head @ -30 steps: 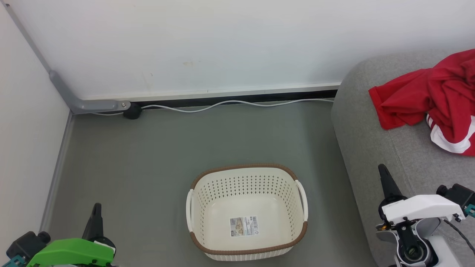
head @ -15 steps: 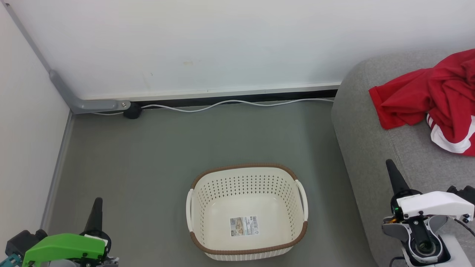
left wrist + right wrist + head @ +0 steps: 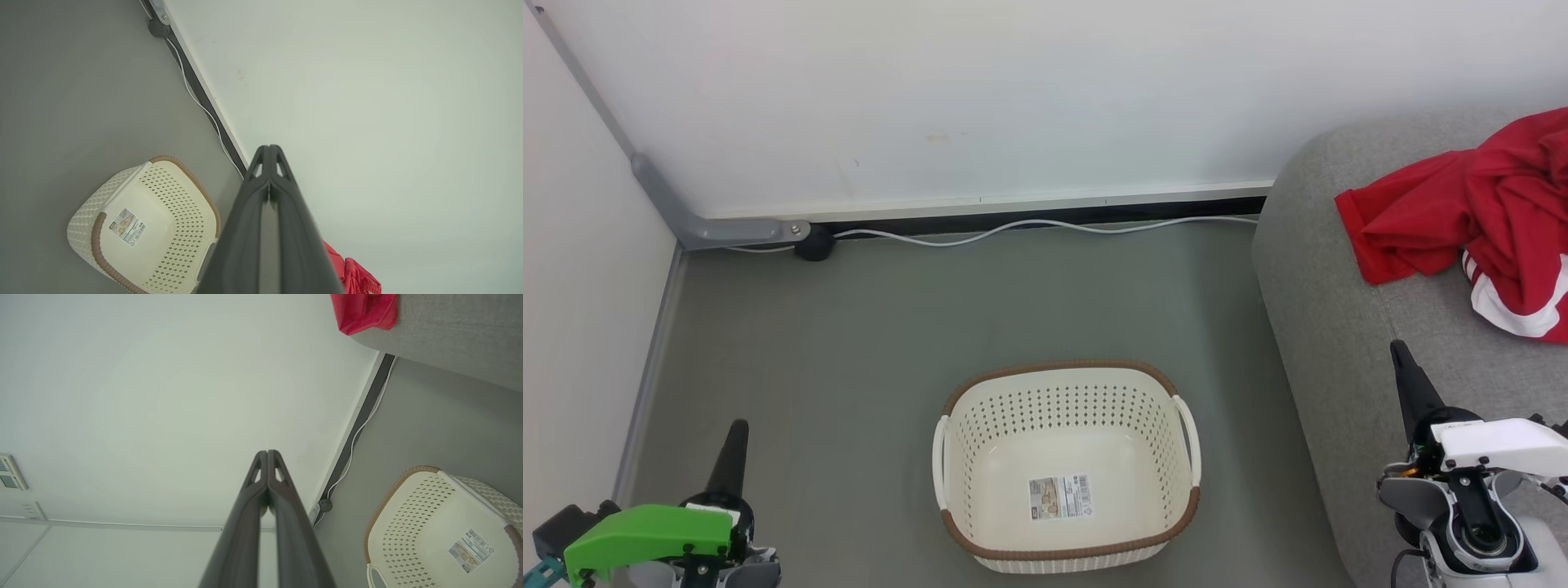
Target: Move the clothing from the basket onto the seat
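From the head view you get the clothing (image 3: 1478, 204) heaped on the seat (image 3: 1339, 343) and the basket (image 3: 1062, 408) empty on the floor. Your wrist views show close up that the left gripper (image 3: 269, 148) and right gripper (image 3: 267, 452) have jaws clenched on nothing. The right wrist view adds a wall switch plate (image 3: 10, 473).

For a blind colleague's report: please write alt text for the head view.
An empty cream basket sits on the grey floor; red clothing lies on the grey sofa at right. The left gripper and right gripper, in the lower corners, are shut and empty.
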